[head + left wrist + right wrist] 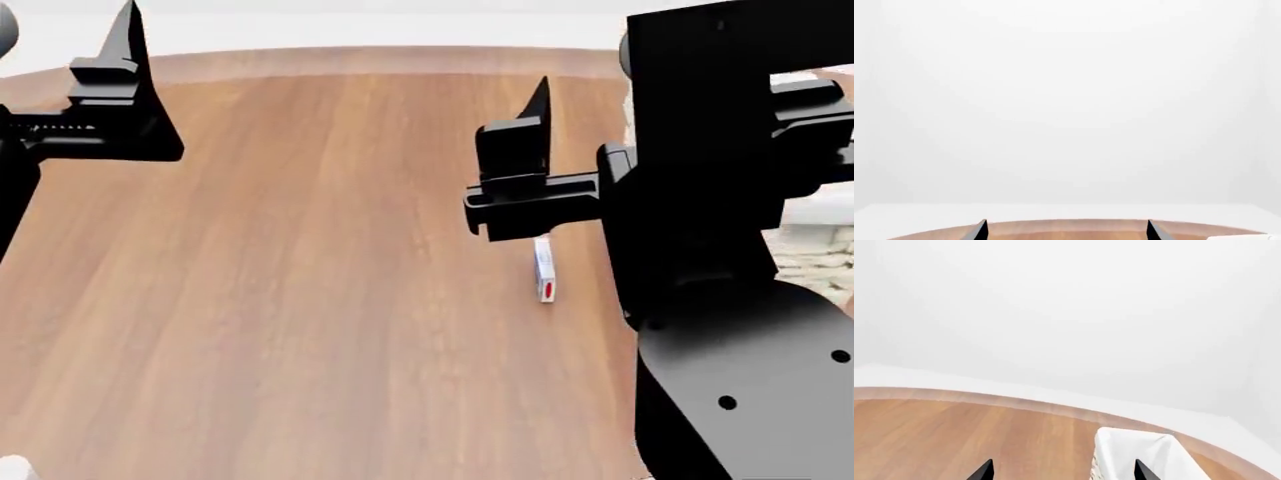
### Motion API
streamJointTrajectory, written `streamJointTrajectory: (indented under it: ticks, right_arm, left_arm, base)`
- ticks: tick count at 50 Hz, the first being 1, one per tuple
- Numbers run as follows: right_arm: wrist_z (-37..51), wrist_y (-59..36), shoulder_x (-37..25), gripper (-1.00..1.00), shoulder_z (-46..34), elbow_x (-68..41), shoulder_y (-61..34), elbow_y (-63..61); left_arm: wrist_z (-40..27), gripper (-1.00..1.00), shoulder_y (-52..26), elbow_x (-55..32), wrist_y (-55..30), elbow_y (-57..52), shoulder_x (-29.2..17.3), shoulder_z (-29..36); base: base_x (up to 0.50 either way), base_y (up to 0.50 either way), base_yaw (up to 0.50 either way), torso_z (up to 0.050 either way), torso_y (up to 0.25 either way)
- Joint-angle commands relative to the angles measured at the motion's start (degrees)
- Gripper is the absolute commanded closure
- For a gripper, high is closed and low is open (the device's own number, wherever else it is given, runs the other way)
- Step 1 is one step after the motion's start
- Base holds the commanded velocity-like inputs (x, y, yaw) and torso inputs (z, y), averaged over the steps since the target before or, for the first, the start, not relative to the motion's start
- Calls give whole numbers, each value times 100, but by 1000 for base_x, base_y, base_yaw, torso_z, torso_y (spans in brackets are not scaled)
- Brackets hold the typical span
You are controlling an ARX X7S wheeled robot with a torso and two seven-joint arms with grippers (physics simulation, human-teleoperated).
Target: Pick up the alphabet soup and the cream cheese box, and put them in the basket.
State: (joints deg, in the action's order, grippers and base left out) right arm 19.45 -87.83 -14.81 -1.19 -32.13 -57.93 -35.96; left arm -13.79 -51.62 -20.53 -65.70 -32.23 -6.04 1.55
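While raised well above the wooden table [307, 300], both arms carry nothing. Right gripper [1062, 471]: tips spread apart, empty, white-lined basket [1137, 455] showing between them at the table's far right edge. Left gripper [1067, 231]: tips also apart, empty, facing blank wall.

Cream cheese box [545, 268] lies flat on the table, below and just inboard of the right gripper in the head view, partly hidden by it; long axis runs away from the robot, red mark at the near end. Right arm clearly nearer; left well apart. Likely calls for a straight descent w/ right, jaws across the short side.

Print on box: blue, too small to read. Soup can: not seen in any view.
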Motion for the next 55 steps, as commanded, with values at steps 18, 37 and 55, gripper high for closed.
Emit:
streamJointTrajectory:
  ticks: [18, 37, 55]
  right_arm:
    - [211, 125, -97, -100, -93, -295, -17, 169]
    - [316, 196, -157, -100, -121, -457, 7, 240]
    - [1211, -210, -221, -100, 205, -1415, -86, 900]
  left_arm:
    - [-92, -100, -46, -134, 84, 93, -122, 61]
    - [-147, -100, -31, -209, 161, 137, -179, 105]
    - [-191, -100, -25, -260, 246, 211, -242, 161]
  base:
    - [500, 0, 0, 0, 1]
    - [500, 0, 0, 0, 1]
    - [83, 0, 0, 0, 1]
